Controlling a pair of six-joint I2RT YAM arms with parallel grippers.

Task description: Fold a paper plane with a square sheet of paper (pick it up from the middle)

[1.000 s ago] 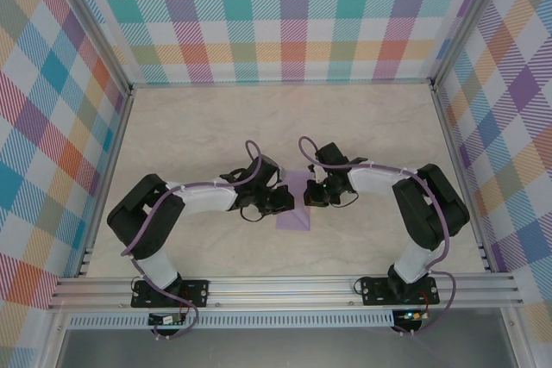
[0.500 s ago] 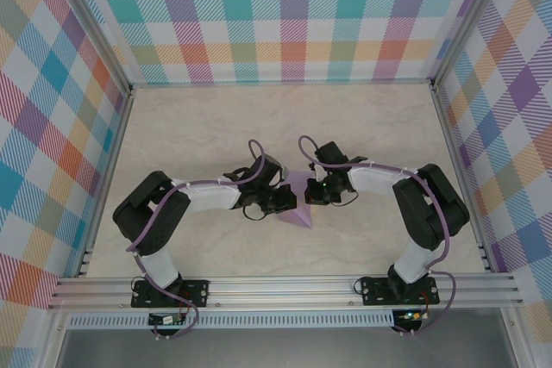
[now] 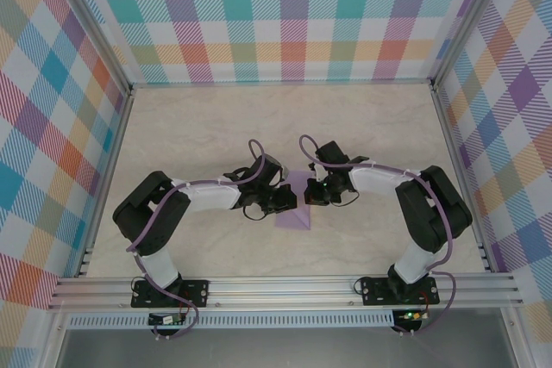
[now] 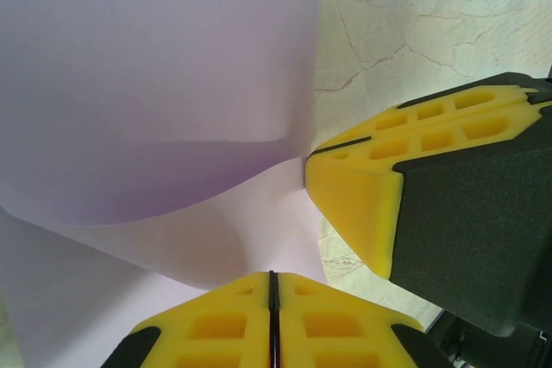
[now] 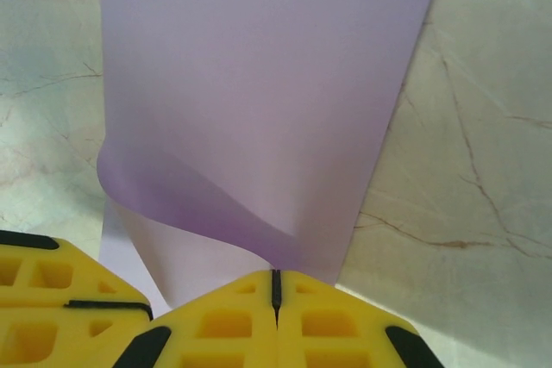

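Note:
The square sheet of paper point(image 3: 293, 215) is lavender and lies mid-table between the two arms. Its pinched edge curls up off the table. My left gripper point(image 3: 288, 199) is shut on the paper from the left. My right gripper point(image 3: 309, 195) is shut on it from the right, close beside the left one. In the left wrist view my yellow jaws point(image 4: 272, 275) meet on the raised paper point(image 4: 155, 84), with a right finger point(image 4: 358, 204) alongside. In the right wrist view my jaws point(image 5: 275, 275) pinch the curled edge of the paper point(image 5: 259, 84). The paper plane is out of view.
The tabletop point(image 3: 190, 127) is pale marble, fenced by aluminium rails point(image 3: 276, 286) at the front and checked walls on three sides. A purple cable loops over each arm. Bare table lies behind and to both sides of the paper.
The paper's outline went from a strip to a point at its near end and back to a strip. The left arm's elbow shifted slightly right. Both grippers stayed shut on the paper.

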